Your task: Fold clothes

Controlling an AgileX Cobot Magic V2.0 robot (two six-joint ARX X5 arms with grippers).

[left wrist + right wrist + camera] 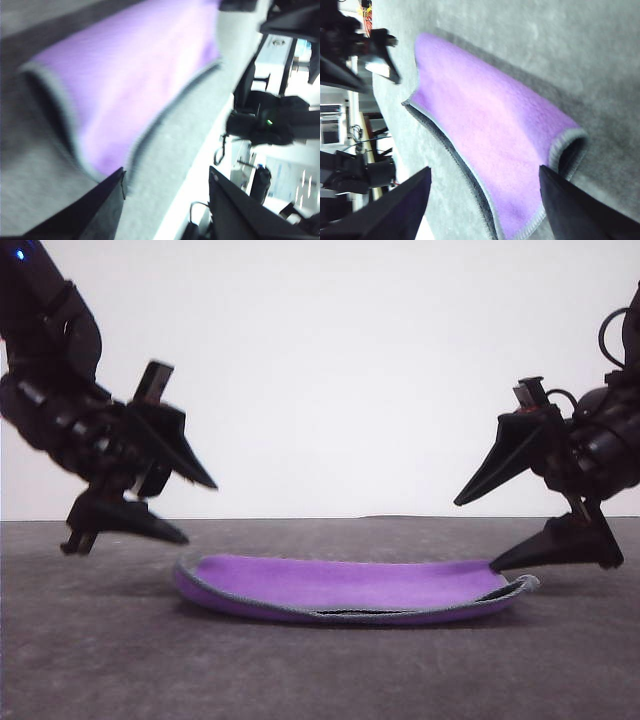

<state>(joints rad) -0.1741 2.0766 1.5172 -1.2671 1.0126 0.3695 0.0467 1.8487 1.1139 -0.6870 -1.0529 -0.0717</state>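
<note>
1. The left claw (195, 508) hangs above the table (90, 640), its two black fingers spread apart with nothing between them; it sits just off the cloth's left end and does not touch it.
2. The right claw (475, 532) is also spread wide and holds nothing. Its lower finger (560, 545) reaches down to the cloth's right end; whether the tip rests on the fabric or hovers just over it cannot be told from the front.
3. In the left wrist view the left claw's fingertips (107, 192) stand apart, with grey table showing in the gap; the whole picture is blurred.
4. In the right wrist view the right claw's fingers (570, 205) frame the near end of the cloth, again apart.
5. The cloth (350, 585) lies on the table between the two claws, folded over, purple face up, with grey stitched edging along its rim.
6. Its grey side shows as a dark sliver inside the fold at the front edge.
7. Both arms are cut off at the picture edges.
</note>
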